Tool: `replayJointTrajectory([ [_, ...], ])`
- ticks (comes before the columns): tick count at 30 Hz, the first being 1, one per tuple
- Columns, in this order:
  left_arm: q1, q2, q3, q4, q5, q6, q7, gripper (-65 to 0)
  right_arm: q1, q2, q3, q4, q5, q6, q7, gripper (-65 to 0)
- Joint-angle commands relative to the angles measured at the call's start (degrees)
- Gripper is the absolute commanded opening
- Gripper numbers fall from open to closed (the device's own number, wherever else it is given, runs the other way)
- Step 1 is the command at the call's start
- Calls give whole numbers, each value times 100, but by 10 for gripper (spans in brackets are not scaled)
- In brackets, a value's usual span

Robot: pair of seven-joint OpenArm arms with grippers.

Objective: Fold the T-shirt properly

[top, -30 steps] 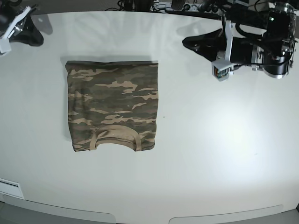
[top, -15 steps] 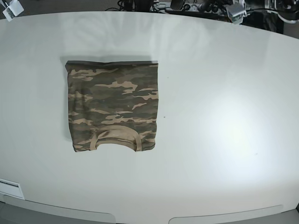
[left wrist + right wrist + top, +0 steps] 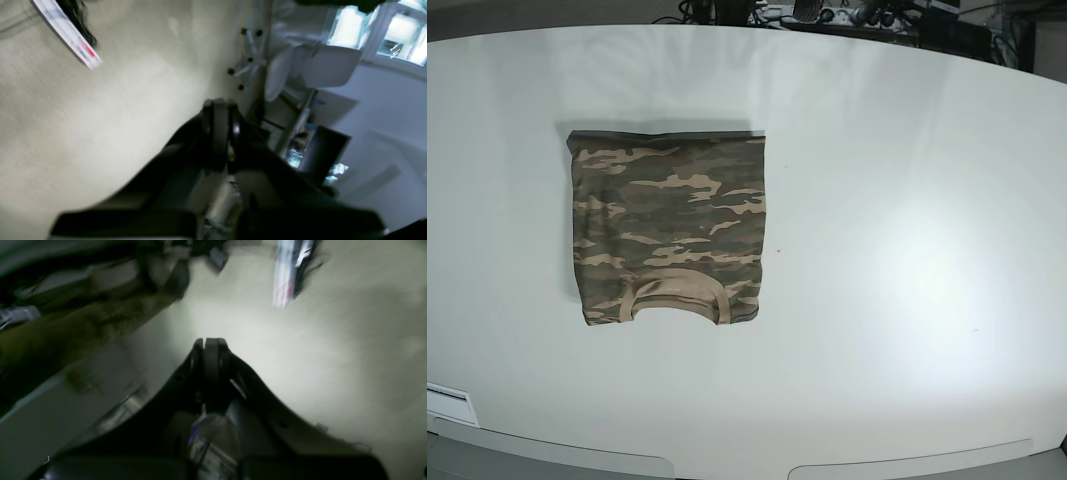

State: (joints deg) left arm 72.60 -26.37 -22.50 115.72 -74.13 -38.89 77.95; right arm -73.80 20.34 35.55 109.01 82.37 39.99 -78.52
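T-shirt (image 3: 667,228) lies folded square on table (image 3: 897,250), looks finished; left gripper (image 3: 218,106) and right gripper (image 3: 210,343) pinched closed, empty, nothing near fingers.

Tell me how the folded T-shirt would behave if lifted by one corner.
The T-shirt is soft layered cloth, so it would probably droop and unfold. It looks light. Pushed across the smooth table, it would likely bunch rather than slide whole.

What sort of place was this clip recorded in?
Most likely a robotics lab or office workspace. A folded T-shirt lies on a wide white table with cables along its far edge, and the left wrist view shows a white chair and bright windows.
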Motion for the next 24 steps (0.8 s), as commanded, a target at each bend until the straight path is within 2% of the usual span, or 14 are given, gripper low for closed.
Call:
replayJointTrajectory([
  [1,15,-33,55,-201,26,11,-20,-650,-120,50,-192,-131,-127,1,118,-650],
  [6,-492,-31,520,-1690,566,13,-258,-650,177,48,-1357,-1123,-1456,1,651,-650],
  [9,-861,-28,850,-2627,946,22,-570,-650,538,48,-1884,-1799,-2194,1,1270,-650],
  [12,-1346,-28,1176,-3534,1497,214,-1008,-650,957,48,-2326,-2463,-2911,1,1910,-650],
  [17,-2277,15,1517,-4848,2240,533,-2068,-650,1661,46,-3010,-3582,-3871,1,3101,-650],
  [20,-2861,260,1521,-5453,2734,568,-2634,-650,2190,46,-3383,-4251,-4529,1,3875,-650],
  [24,-3545,649,1532,-6063,3915,566,-3788,-650,2973,44,-3923,-4990,-5165,1,4623,-650],
])
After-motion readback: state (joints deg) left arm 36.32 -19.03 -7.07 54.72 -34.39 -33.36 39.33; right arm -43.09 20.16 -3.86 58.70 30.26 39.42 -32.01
